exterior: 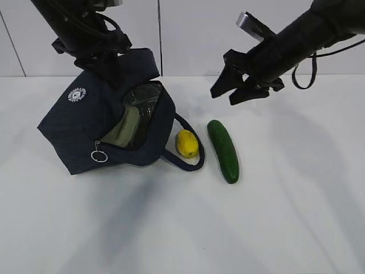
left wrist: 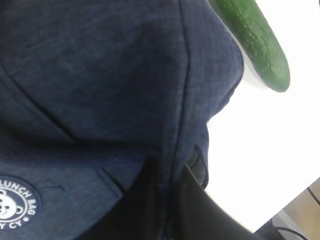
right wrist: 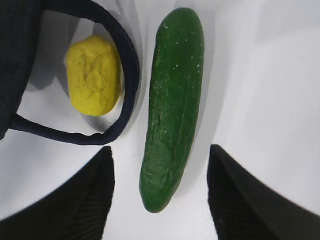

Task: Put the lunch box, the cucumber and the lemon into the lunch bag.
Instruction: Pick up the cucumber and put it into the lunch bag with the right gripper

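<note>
The navy lunch bag [exterior: 85, 123] lies tilted on the white table with its mouth open to the right. The lunch box [exterior: 122, 130] with its pale green lid shows inside. My left gripper [exterior: 108, 64] is shut on the bag's upper edge; in the left wrist view a fabric seam [left wrist: 172, 150] runs between its dark fingers [left wrist: 200, 205]. The lemon [exterior: 187, 143] rests on the table inside the bag's loop handle [exterior: 197, 149]. The cucumber [exterior: 223, 150] lies just right of it. My right gripper [exterior: 236, 85] hovers open above the cucumber [right wrist: 172, 110], its near end between the fingers [right wrist: 90, 200].
The lemon [right wrist: 94, 75] and the handle strap [right wrist: 127, 75] lie close to the cucumber's left side. The bag's round white logo [left wrist: 12, 205] faces the left wrist camera. The zipper's ring pull [exterior: 99, 155] hangs at the bag's front. The table edge [left wrist: 280, 212] appears at lower right.
</note>
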Motion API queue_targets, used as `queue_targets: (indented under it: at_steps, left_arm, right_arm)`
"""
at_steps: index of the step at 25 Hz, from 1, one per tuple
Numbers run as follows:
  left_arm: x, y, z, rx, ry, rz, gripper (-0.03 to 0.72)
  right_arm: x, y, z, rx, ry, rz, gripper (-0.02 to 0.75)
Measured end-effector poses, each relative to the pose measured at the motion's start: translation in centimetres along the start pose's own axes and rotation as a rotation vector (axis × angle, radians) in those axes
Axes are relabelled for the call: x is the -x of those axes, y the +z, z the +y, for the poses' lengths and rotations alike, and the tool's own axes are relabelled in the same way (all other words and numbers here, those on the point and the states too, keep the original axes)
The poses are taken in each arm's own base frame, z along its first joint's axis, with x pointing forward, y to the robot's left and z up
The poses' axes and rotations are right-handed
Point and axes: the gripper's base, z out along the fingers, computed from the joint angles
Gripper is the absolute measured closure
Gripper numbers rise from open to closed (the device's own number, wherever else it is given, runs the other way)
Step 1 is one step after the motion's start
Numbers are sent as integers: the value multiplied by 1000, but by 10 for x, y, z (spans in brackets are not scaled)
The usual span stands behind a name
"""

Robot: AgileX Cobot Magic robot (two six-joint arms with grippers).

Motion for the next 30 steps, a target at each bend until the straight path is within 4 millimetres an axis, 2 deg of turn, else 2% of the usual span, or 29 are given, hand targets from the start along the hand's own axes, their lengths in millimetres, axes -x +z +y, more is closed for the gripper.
queue_targets:
  at_steps: [6, 14, 19, 27, 30]
  left_arm:
    - [0, 0, 0, 0, 0, 0, 673]
    - [0, 0, 0, -2, -1, 0, 673]
    - [0, 0, 0, -3, -2, -1, 673]
    - [0, 0, 0, -3, -2, -1, 673]
    - [0, 0, 0, -3, -2, -1, 673]
  right_arm:
    - [-11, 7, -4, -187, -6, 122, 296]
    - [-20, 46, -7, -211, -6, 203, 309]
    - [-20, 57, -4, -225, -23, 202, 315]
    - [-24, 82, -20, -237, -7, 249, 316]
    - [-25, 84, -21, -238, -7, 251, 318]
